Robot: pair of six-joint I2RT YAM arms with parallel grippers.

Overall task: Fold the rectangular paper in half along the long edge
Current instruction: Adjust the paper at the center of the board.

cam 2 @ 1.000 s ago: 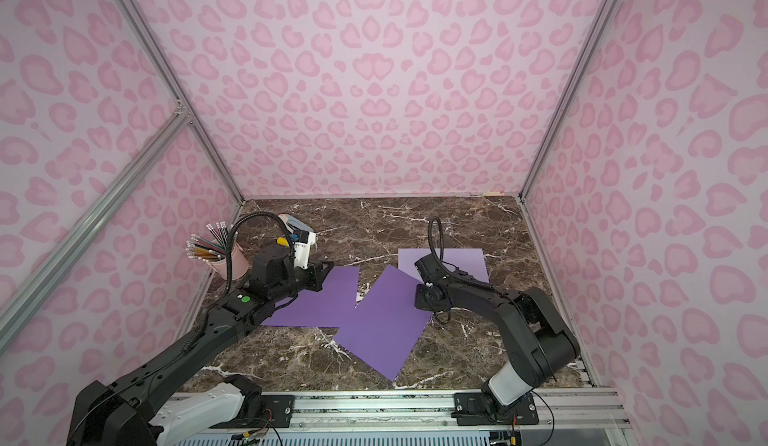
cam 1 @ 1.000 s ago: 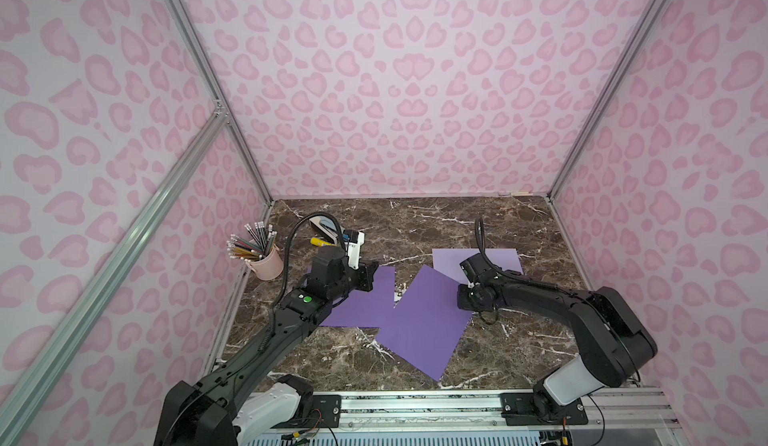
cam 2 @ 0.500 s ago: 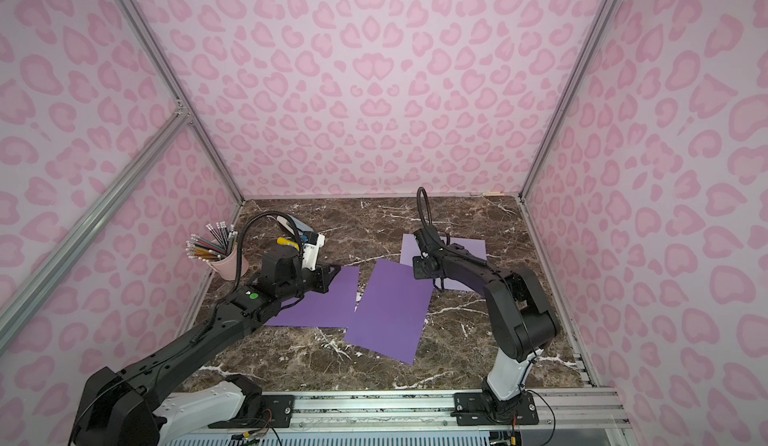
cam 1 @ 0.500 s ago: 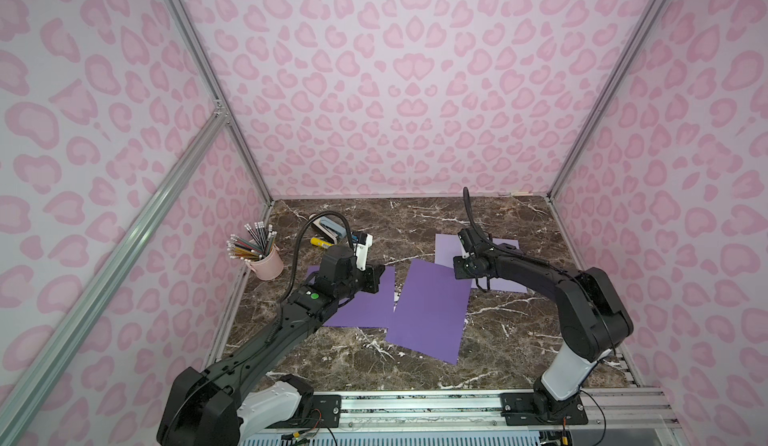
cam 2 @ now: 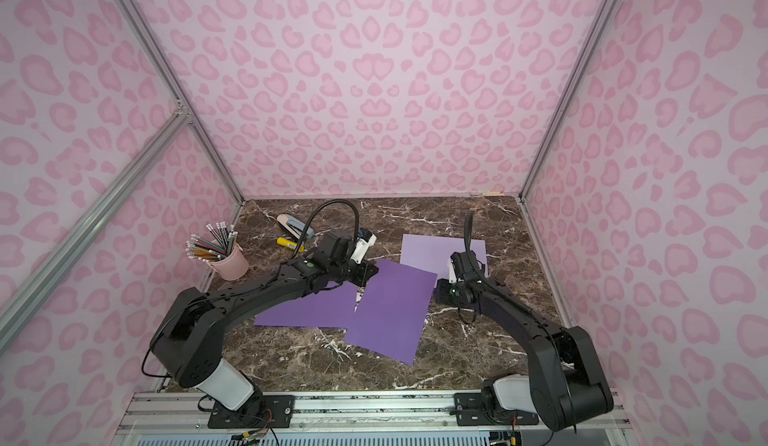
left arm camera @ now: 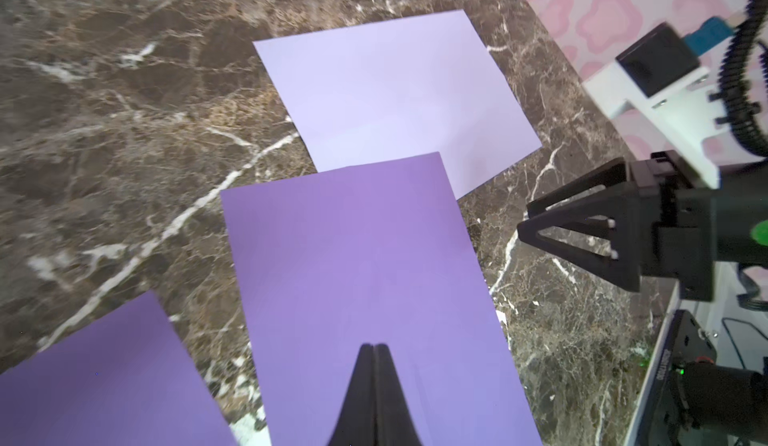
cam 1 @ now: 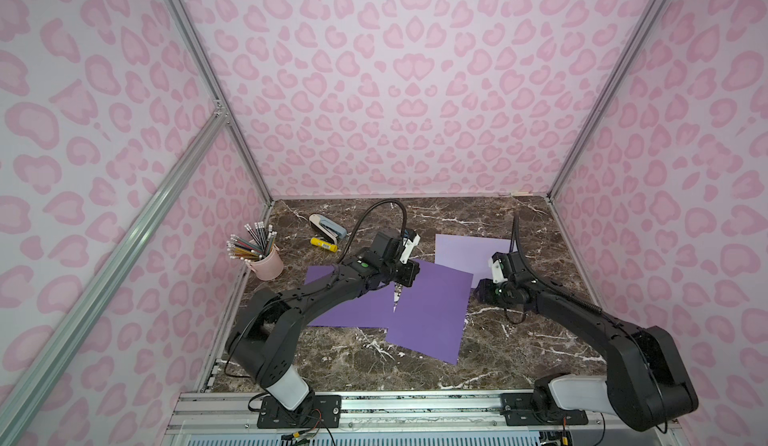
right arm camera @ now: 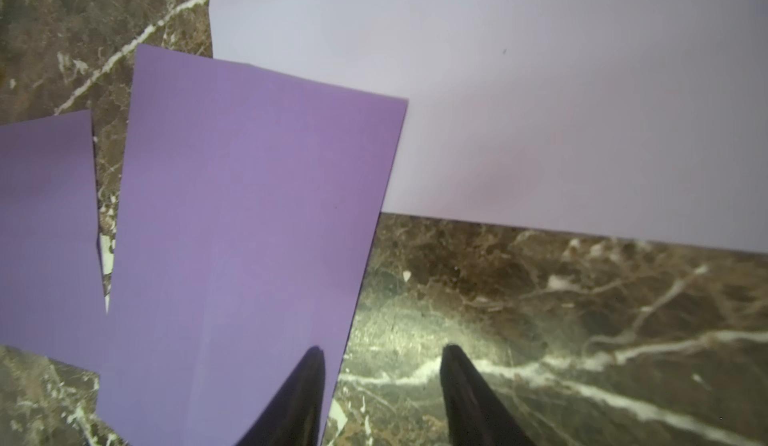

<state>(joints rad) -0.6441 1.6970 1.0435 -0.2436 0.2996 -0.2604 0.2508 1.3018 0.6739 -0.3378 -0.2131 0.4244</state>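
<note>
Your left gripper (left arm camera: pixel 374 346): jaws together, tip over the middle purple paper (left arm camera: pixel 357 265). Your right gripper (right arm camera: pixel 383 350): jaws apart, straddling that paper's edge above the marble table (right arm camera: pixel 540 319).

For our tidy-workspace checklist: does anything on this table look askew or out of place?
Yes: the middle purple sheet lies tilted, covering a corner of the pale lilac sheet and meeting the left purple sheet.
</note>
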